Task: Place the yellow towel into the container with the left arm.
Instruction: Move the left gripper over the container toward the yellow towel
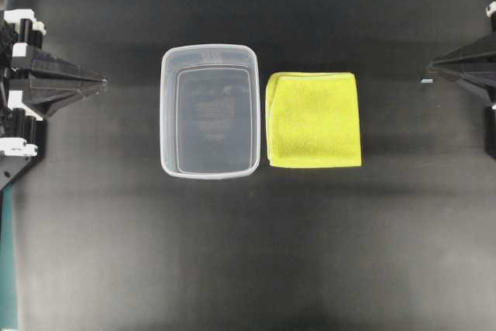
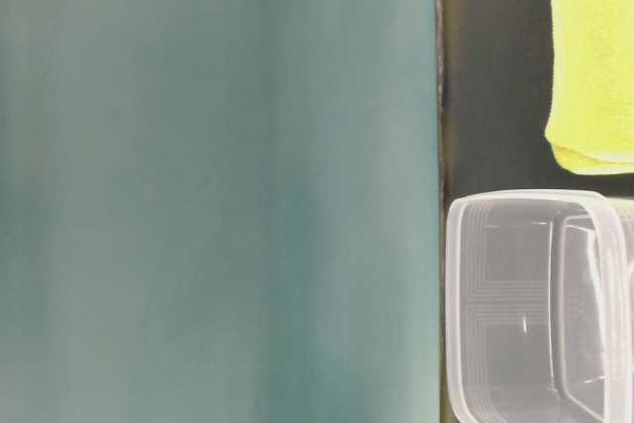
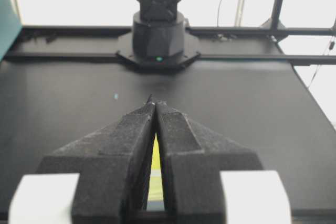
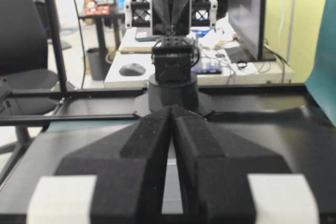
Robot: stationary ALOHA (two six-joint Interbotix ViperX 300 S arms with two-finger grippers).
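Observation:
The yellow towel (image 1: 314,119) lies flat and folded on the black table, just right of the clear container (image 1: 164,114), which stands empty at the centre. My left gripper (image 1: 101,81) is shut and empty at the far left, its tips pointing at the container from well away. My right gripper (image 1: 434,69) is shut and empty at the far right, apart from the towel. In the left wrist view the left gripper (image 3: 156,102) shows a sliver of the towel (image 3: 155,156) through the slit behind its closed tips. The right gripper (image 4: 172,108) is closed too.
The table-level view shows the towel (image 2: 594,56), the container (image 2: 448,304) and a teal wall (image 2: 218,185) filling its left. Each wrist view shows the opposite arm's base (image 3: 158,30) (image 4: 172,77) across the table. A teal strip (image 1: 6,269) borders the table's left edge.

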